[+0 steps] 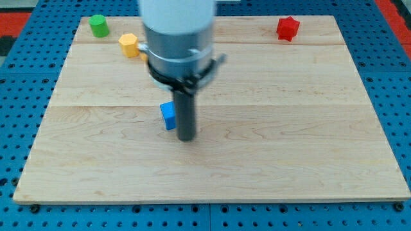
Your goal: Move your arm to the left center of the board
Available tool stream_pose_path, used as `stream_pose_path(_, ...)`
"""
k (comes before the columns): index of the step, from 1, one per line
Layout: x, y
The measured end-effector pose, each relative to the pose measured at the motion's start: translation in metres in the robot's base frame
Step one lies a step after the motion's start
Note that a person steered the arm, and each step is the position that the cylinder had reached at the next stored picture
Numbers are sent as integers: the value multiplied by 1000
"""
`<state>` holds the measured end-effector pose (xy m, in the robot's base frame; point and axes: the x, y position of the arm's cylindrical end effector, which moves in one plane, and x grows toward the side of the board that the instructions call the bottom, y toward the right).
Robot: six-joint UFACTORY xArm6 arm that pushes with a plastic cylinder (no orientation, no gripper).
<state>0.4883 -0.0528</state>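
Note:
My tip (pixel 186 137) rests on the wooden board (pixel 289 147) a little left of the board's middle. A blue block (pixel 168 116) sits just to the tip's left and slightly above it, touching or almost touching the rod. A yellow block (pixel 129 45) lies near the view's top left, partly beside the arm's grey body. A green block (pixel 98 25) sits in the top left corner. A red star-shaped block (pixel 288 28) sits near the top right.
The arm's wide grey and white body (pixel 178 38) hangs over the top middle of the board and hides part of it. Blue perforated table surface (pixel 19 128) surrounds the board on all sides.

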Motion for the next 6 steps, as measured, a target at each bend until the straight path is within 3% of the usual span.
stream_pose_path(1, -44, 7)
stream_pose_path(2, -10, -3)
stream_pose_path(3, 6, -77)
stream_pose_path(4, -43, -107)
stream_pose_path(6, -184, -183)
